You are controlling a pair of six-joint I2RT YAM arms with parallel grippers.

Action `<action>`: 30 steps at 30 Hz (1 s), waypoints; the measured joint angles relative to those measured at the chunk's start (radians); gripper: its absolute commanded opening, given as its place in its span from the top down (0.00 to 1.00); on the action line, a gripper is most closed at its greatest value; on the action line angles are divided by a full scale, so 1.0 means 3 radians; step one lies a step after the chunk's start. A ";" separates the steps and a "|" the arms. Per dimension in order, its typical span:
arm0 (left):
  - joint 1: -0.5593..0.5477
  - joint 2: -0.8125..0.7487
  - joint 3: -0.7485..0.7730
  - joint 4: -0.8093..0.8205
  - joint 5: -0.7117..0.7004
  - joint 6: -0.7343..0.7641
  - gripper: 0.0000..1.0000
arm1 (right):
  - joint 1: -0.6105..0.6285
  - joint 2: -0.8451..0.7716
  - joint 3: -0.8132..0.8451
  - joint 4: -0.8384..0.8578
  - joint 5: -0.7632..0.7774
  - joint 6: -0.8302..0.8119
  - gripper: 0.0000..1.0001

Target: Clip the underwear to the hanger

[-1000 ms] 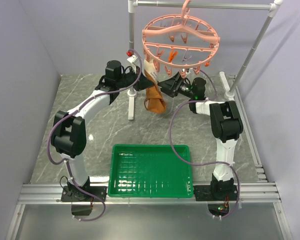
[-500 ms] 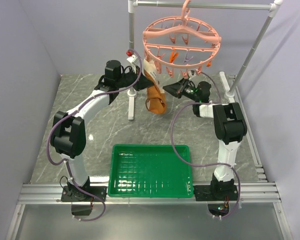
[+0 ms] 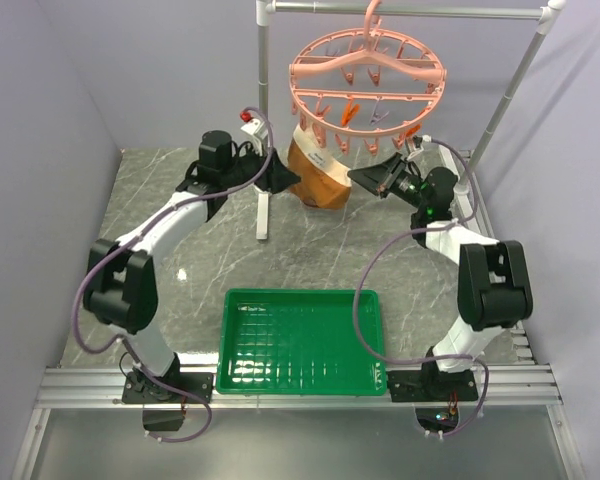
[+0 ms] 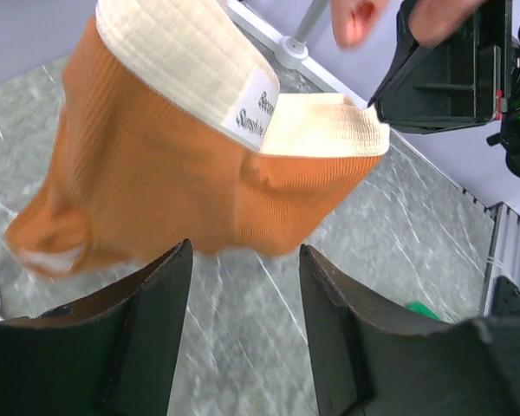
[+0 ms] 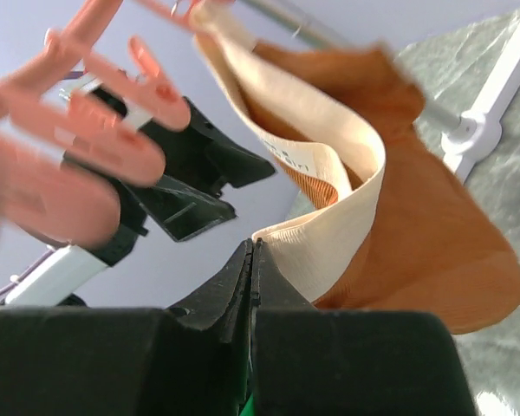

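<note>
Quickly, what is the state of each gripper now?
Left gripper: open, empty.
Right gripper: closed, pinching the underwear waistband.

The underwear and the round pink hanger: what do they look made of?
The underwear looks like soft ribbed knit cloth, matte orange, with a woven cream elastic waistband. The hanger looks like moulded plastic, smooth with a slight sheen.

Underwear (image 3: 318,176) hanging under pink hanger (image 3: 365,75). Your left gripper (image 3: 283,178) hovering just left of it. Your right gripper (image 3: 358,177) pointing at its right side, very close. Green bin (image 3: 302,375) sitting near arm bases.
</note>
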 measured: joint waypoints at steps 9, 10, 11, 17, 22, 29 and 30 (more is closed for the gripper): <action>-0.0106 -0.0673 -0.0562 0.0028 -0.0023 -0.0198 0.78 | 0.0006 -0.0838 -0.0505 -0.0585 -0.0001 -0.0497 1.00; -0.0154 -0.0674 -0.0581 0.0057 -0.0023 -0.0223 0.80 | 0.0006 -0.0904 -0.0524 -0.0649 -0.0003 -0.0547 1.00; -0.0230 -0.0666 -0.0617 0.0098 -0.0050 -0.0281 0.83 | 0.0008 -0.0996 -0.0548 -0.0724 -0.0001 -0.0618 1.00; -0.0553 -0.0418 -0.0655 0.0340 -0.0169 -0.0632 0.87 | 0.0089 -0.1539 -0.0638 -0.1211 0.0027 -0.1052 1.00; -0.0696 -0.0094 -0.0633 0.0657 -0.0295 -0.0949 0.88 | 0.0244 -0.1859 -0.0675 -0.1523 0.0076 -0.1399 1.00; -0.0829 0.0282 -0.0462 0.1202 -0.0387 -0.1415 0.87 | 0.0739 -0.1924 -0.0572 -0.2172 0.0195 -0.2263 1.00; -0.0835 0.0319 -0.0437 0.1284 -0.0387 -0.1489 0.87 | 0.0802 -0.1895 -0.0530 -0.2276 0.0212 -0.2399 1.00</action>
